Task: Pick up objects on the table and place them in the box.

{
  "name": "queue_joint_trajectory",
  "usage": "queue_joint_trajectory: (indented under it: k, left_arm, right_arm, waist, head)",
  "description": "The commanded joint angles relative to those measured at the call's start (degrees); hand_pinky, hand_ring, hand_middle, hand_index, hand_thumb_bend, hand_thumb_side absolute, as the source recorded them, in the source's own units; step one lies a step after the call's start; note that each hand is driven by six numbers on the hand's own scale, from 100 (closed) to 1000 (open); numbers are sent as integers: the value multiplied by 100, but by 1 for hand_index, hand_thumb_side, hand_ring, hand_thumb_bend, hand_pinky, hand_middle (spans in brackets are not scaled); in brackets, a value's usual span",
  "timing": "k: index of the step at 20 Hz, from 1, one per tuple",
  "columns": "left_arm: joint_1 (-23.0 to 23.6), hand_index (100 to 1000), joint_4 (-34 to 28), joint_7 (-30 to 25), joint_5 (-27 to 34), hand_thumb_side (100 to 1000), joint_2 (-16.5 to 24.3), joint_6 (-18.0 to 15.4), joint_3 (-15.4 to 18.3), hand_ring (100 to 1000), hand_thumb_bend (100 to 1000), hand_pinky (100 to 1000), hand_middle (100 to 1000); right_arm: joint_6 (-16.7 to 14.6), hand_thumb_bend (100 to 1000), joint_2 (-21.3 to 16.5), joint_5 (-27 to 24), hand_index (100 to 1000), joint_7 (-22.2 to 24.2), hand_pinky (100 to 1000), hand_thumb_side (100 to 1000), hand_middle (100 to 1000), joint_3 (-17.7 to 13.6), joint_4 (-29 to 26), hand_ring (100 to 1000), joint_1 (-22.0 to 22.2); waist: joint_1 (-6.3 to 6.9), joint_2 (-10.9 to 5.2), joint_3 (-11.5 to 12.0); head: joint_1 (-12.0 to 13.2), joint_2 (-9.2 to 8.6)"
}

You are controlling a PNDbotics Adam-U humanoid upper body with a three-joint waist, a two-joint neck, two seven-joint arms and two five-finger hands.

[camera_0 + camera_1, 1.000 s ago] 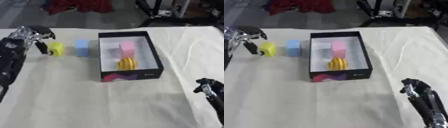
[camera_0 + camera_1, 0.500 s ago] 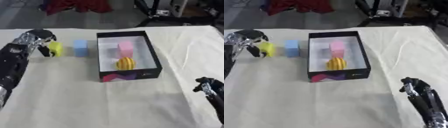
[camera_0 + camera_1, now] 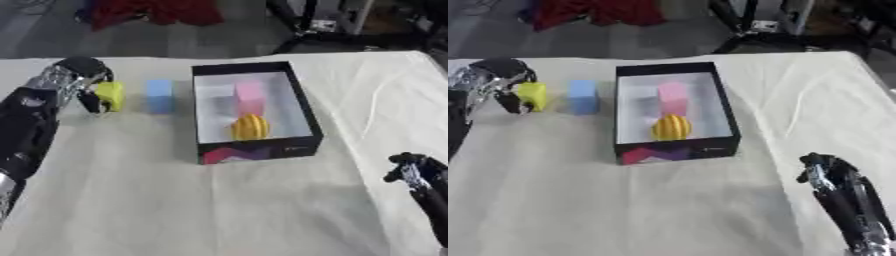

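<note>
The left hand (image 3: 80, 80) sat at the far left, fingers curled round the yellow-green block (image 3: 110, 95) — seemingly touching it. A blue block (image 3: 158, 95) stood just right, between it and the box (image 3: 297, 100), which held a pink block (image 3: 249, 96) and yellow ball (image 3: 250, 127). The right hand (image 3: 826, 169) rested near right, fingers curled, empty.

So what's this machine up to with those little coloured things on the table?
It is tidying blocks into the black box. Its left hand is curled around a yellow-green block at the table's left side, apparently grasping it. A blue block stands on the cloth between that block and the box. A pink block and a striped yellow ball already sit inside. The right hand rests idle at the lower right.
</note>
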Motion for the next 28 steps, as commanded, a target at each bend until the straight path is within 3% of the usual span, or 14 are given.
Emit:
queue_joint_trajectory:
  k: [1, 6, 13, 19, 25, 28]
  left_arm:
    - [-354, 596, -441, 77, 166, 175, 329, -83, -25, 480, 230, 628, 497]
    - [-773, 601, -1211, 148, 682, 184, 334, -421, -252, 480, 234, 640, 492]
    - [-834, 635, -2360, -438, 1979, 210, -365, -1503, -1450, 514, 217, 661, 533]
    - [-639, 663, -2879, -1223, 2896, 231, -874, -1956, -2279, 543, 196, 675, 569]
    - [-379, 739, -2704, -1587, 2939, 261, -1208, -1977, -2421, 608, 242, 716, 642]
    - [-273, 835, -2523, -1375, 2630, 349, -1317, -1979, -2346, 692, 332, 760, 734]
  right_arm:
    - [-6, 100, -55, -7, 629, 6, 710, 636, 428, -33, -74, 514, 4]
    - [-6, 100, -85, 7, 629, 9, 710, 639, 428, -28, -60, 514, 47]
    - [-18, 100, -90, -5, 629, 45, 710, 631, 429, 5, -65, 515, 14]
    - [-17, 100, -85, -27, 629, 63, 710, 629, 429, 16, -62, 515, -36]
    - [-16, 100, -85, -36, 629, 86, 710, 635, 429, 36, -56, 515, -46]
    - [-15, 100, -76, -34, 629, 92, 710, 638, 429, 41, -53, 515, -48]
  waist:
    - [-48, -53, 21]
    - [-13, -103, 71]
    - [-18, -97, -9]
    - [-22, -82, -72]
    - [-33, -76, -84]
    - [-41, -63, -89]
  head:
    - [-22, -11]
    - [-19, -11]
    - [6, -11]
    - [-67, -11]
    - [-111, -11]
    - [-147, -11]
